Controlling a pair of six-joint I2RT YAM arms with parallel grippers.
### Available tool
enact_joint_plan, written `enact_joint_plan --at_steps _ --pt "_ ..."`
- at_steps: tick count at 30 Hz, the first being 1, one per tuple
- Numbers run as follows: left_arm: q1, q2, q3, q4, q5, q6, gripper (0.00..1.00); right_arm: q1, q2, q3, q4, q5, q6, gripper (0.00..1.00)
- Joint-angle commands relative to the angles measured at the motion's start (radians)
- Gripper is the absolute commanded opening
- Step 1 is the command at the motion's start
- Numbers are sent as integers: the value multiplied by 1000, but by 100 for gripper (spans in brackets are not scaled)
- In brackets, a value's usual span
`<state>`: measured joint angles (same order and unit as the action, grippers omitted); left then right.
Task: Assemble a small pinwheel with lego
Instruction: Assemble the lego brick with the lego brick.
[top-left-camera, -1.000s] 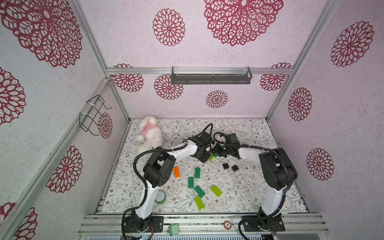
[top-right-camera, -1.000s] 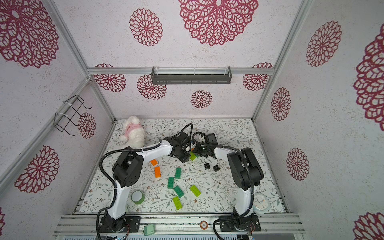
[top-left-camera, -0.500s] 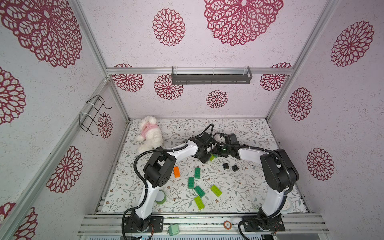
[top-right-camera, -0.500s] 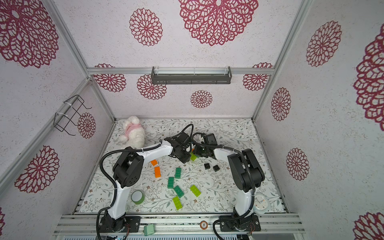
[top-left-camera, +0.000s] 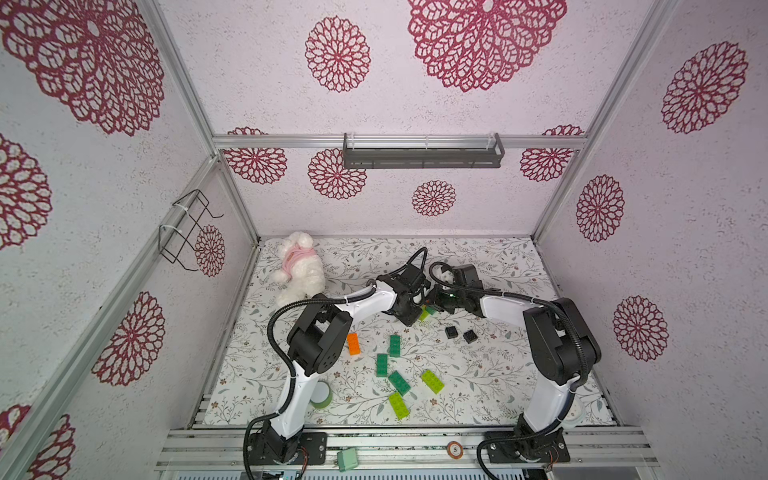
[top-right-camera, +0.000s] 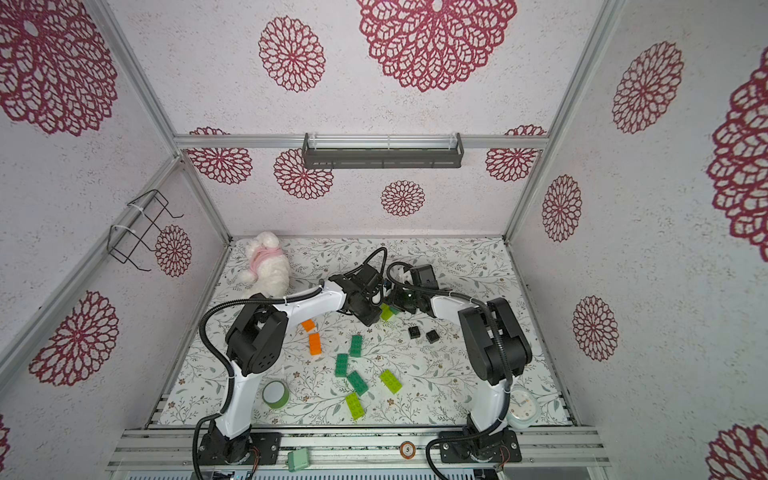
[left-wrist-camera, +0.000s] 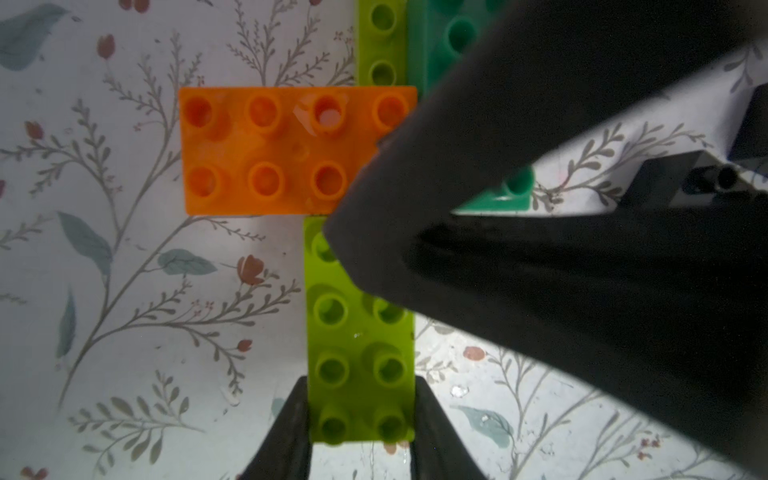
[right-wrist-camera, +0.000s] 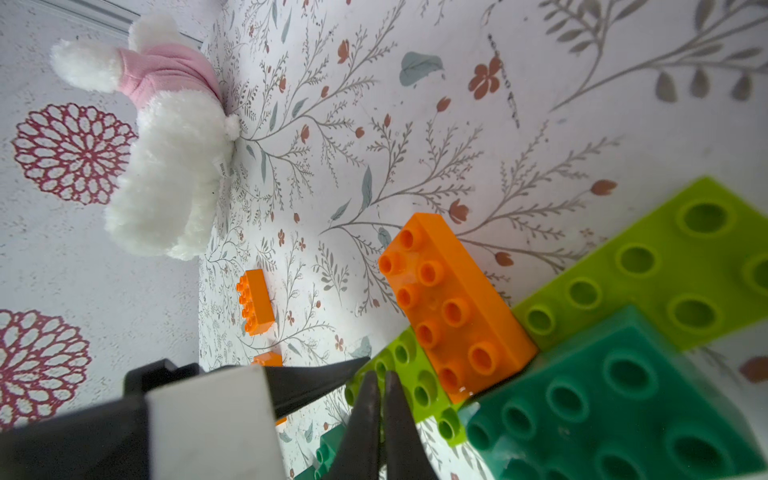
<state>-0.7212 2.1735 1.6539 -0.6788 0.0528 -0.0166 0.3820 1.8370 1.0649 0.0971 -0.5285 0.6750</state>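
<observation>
Locate part-built pinwheel (top-left-camera: 424, 312) mid-mat (top-left-camera: 478, 374). Note left claw (left-wrist-camera: 361, 392) clamped on lime brick (left-wrist-camera: 359, 328) end, right claw (right-wrist-camera: 380, 384) closed, empty, above same brick. Treat as light, rigid, slick; grip long flat sides, press squarely onto studs.

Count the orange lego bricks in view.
3. First orange brick sits in the brick cluster mid-table. Second orange brick lies loose near the left arm. Third orange brick lies just behind it, partly under that arm. The arms may hide more.
</observation>
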Motion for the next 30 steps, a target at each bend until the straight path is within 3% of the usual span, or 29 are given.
enact_joint_plan --at_steps 1,8,19,30 --pt "-7 16 -2 5 -7 8 34 -1 -26 -12 23 -19 10 9" --pt "-7 14 -6 10 -9 7 35 5 5 -34 18 -13 8 9" --pt "-7 9 -3 9 -10 11 35 5 19 -16 -131 168 -61 8" --pt "-10 1 0 17 -13 10 37 11 25 -61 -190 252 -78 6"
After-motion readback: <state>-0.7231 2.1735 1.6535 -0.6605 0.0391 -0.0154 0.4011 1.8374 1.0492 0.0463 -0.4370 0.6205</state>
